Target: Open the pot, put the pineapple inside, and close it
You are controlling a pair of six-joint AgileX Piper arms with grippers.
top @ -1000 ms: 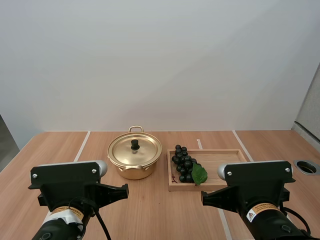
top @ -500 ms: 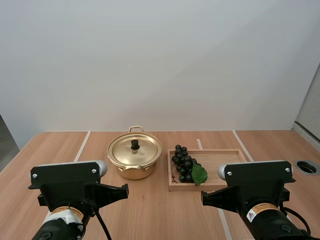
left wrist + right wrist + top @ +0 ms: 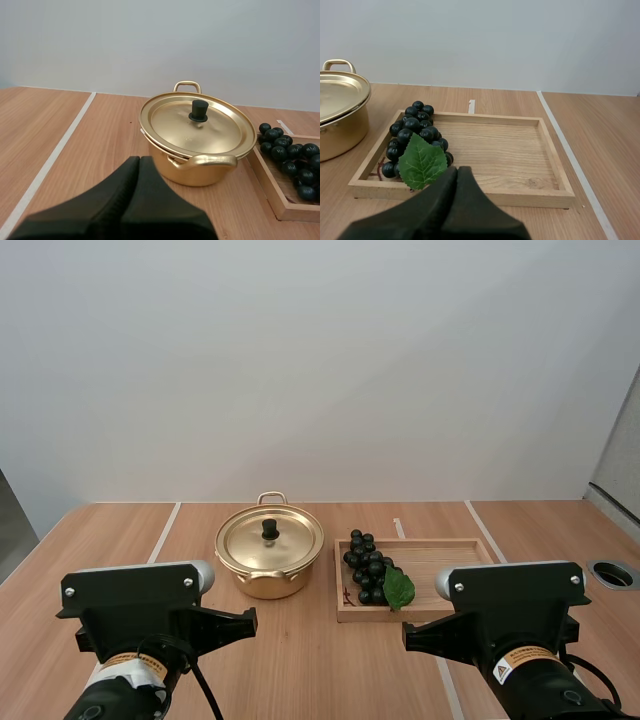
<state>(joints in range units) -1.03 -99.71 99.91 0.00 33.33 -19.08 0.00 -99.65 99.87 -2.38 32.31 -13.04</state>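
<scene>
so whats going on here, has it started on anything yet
Nothing is being handled yet. The left gripper is shut on nothing, facing the gold pot, whose lid is on. The right gripper, also shut, faces the wooden tray, where a bunch of dark grapes lies at the end nearest the pot.

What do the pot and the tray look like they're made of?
Pot: likely metal, shiny gold finish with reflections; its lid knob looks black plastic. Tray: wood, pale and matte, with visible grain.
</scene>
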